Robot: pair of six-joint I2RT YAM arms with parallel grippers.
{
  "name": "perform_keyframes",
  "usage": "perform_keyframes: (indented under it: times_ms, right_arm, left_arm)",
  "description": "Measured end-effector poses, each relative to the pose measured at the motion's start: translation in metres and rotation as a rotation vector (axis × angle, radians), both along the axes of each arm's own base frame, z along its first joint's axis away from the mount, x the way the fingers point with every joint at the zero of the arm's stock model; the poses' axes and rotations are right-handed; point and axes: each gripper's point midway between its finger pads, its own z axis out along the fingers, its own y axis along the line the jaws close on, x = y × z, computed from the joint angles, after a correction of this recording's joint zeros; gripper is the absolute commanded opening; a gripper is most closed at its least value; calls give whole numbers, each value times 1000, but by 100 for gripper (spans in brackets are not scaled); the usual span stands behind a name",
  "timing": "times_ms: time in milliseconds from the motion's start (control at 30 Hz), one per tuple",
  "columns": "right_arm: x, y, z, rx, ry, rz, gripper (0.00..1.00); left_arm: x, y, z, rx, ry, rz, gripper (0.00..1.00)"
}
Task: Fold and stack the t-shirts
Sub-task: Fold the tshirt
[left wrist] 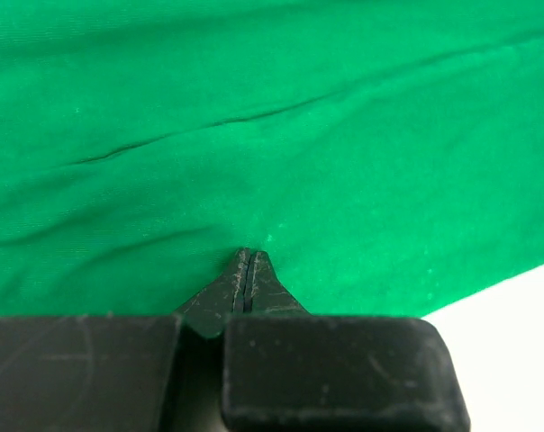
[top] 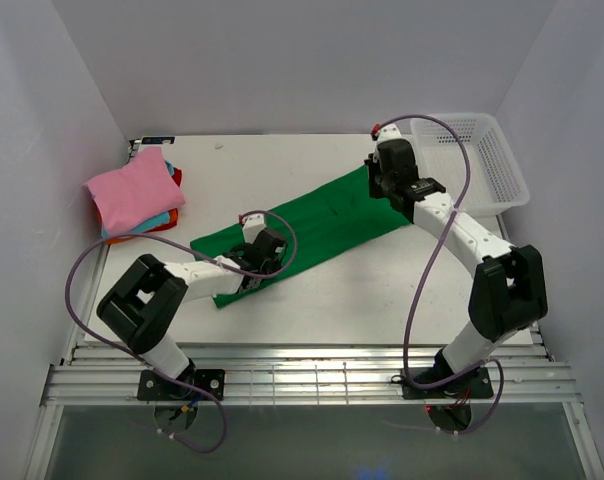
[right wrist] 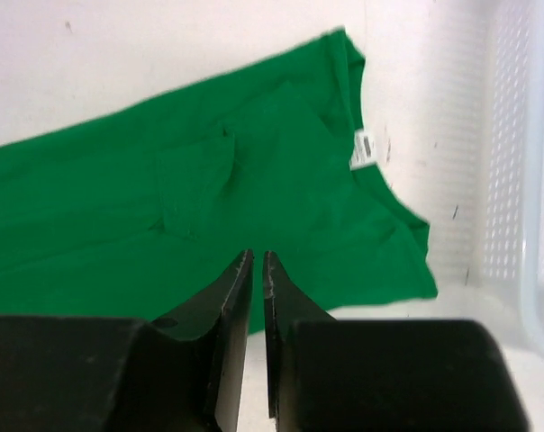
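Lying under left hand (left wrist: 249, 258), green t-shirt (left wrist: 272, 117)

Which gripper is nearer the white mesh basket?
Right. The right gripper is at the green t-shirt's far end, beside the basket. The left gripper is at the shirt's near end, farther from it.

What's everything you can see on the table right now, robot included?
green t-shirt: one, bright green, spread as a long strip across the middle of the table
folded shirts: three, pink over teal-blue and orange-red, stacked at the far left
basket: one, white mesh, far right corner
table: one, white
cables: two, purple, looping off the arms
left gripper: one, black, closed, tips at the green t-shirt's near-left end
right gripper: one, black, nearly closed, above its far-right end
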Motion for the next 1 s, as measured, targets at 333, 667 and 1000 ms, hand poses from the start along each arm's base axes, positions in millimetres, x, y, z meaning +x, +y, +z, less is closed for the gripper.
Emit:
perform_keyframes:
  times_ms: [333, 667, 1000]
  right_arm:
    - [-81, -10, -55, -4, 186, -16, 16]
    - [-72, -16, -106, -78, 276, -89, 11]
    - [-34, -10, -147, -169, 332, -137, 9]
  left_arm:
    - [-60, -43, -1, 22, 8, 4, 0]
    - [-90, -101, 0, 93, 4, -45, 0]
    - [-109, -96, 7, 96, 19, -56, 0]
